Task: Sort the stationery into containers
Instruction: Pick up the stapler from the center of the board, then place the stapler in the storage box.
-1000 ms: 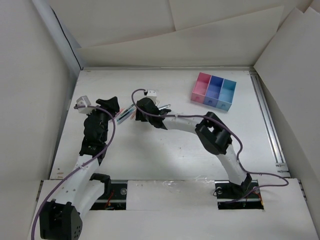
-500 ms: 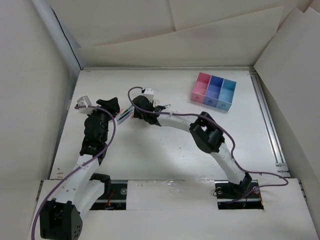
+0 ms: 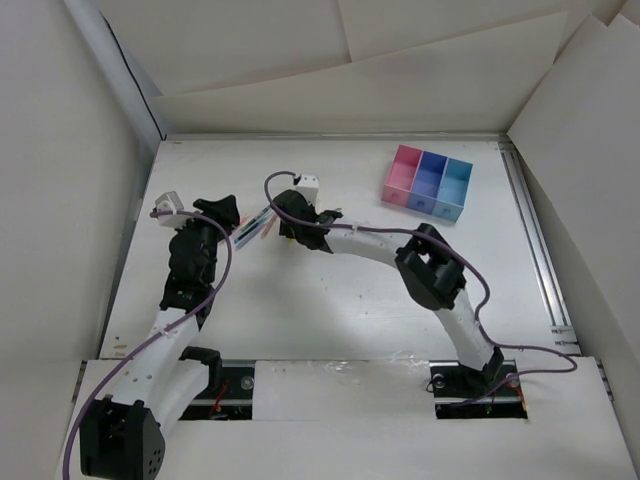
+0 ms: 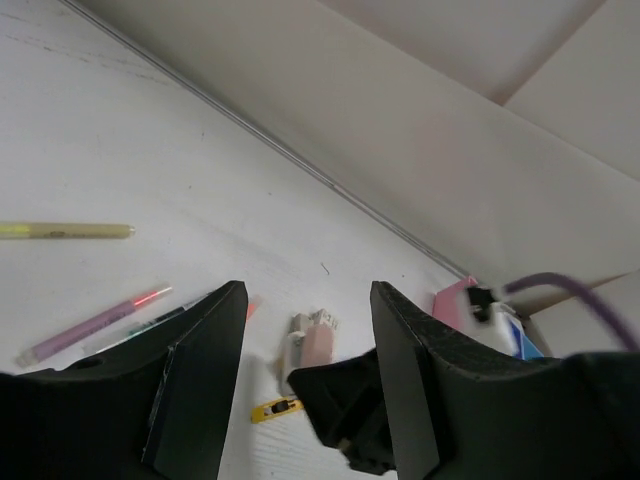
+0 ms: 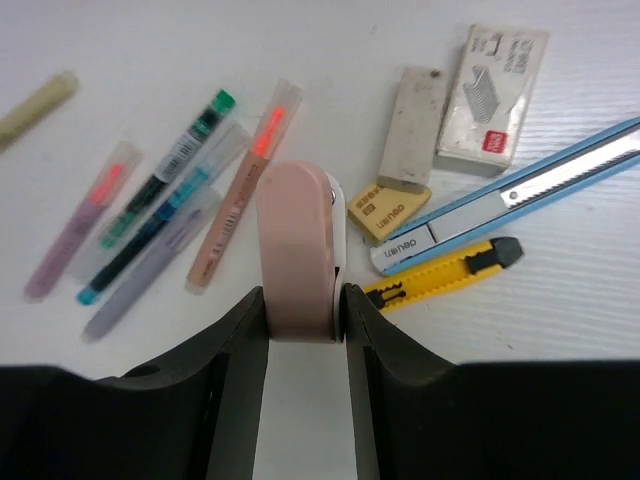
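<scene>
White tabletop [image 3: 330, 300] carries three joined bins [image 3: 430, 204]; right claw [image 5: 302, 295] clamps one pink block [image 5: 295, 225], left claw [image 4: 308, 292] stands apart

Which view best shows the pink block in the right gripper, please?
Right wrist: the pink block sits large and central in the right gripper. Left wrist shows it small and distant; overhead, the arm hides it.

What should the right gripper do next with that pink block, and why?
Probably lift straight up. The right gripper looks closed on both sides of the pink block, while pens and a yellow cutter lie close around it, so a sideways drag could scatter them.
</scene>
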Action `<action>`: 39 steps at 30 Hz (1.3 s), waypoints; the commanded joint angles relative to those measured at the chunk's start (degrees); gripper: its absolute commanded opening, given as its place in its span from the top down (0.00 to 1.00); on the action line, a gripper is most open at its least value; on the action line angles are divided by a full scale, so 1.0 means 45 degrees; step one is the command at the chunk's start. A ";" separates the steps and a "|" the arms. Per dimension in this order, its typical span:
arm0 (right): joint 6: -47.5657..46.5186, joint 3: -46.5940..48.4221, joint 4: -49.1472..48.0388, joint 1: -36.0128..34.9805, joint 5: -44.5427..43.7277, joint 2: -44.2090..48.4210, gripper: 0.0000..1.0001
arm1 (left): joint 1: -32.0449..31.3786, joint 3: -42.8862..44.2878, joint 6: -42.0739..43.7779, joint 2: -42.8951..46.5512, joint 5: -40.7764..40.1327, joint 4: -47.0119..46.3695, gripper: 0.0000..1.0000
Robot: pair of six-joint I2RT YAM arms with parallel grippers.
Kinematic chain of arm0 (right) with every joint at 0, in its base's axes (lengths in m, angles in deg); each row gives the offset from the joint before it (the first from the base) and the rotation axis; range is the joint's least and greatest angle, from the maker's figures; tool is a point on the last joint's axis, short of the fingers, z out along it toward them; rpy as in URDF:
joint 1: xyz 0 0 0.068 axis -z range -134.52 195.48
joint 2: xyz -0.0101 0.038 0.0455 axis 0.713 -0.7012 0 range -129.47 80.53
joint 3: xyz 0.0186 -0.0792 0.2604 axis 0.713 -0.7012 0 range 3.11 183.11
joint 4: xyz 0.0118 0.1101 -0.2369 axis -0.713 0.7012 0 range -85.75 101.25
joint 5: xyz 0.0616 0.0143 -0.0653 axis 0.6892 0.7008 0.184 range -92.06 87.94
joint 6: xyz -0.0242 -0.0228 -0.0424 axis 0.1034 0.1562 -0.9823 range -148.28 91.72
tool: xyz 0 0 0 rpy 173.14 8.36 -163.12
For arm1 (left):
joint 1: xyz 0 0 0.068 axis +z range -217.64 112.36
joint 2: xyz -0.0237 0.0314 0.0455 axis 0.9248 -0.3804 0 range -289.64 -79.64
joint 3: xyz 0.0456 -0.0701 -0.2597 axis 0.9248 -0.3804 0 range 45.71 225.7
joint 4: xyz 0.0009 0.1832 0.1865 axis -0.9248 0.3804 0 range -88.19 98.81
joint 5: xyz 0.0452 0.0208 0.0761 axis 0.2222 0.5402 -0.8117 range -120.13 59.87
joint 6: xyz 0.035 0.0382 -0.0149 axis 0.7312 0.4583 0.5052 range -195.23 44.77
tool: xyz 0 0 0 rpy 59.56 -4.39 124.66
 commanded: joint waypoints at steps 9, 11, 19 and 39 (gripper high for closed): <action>-0.0123 -0.2981 -0.1191 0.1207 -0.0510 0.6245 0.88 | -0.0019 0.0047 0.0251 -0.0997 0.1064 -0.0751 0.55; -0.0242 -0.3410 -0.1193 0.2354 -0.0510 0.6698 0.90 | -0.0019 0.0222 0.0387 -0.1330 0.1610 -0.0751 0.55; -0.0377 -0.4020 -0.0940 0.6754 0.0915 0.6177 0.90 | -0.0019 0.1336 0.0779 -0.3673 0.3427 -0.0751 0.60; -0.0984 -0.2690 -0.0704 0.8573 0.2108 0.3966 0.77 | -0.0273 0.1980 0.1014 -0.5159 0.4092 -0.0751 0.61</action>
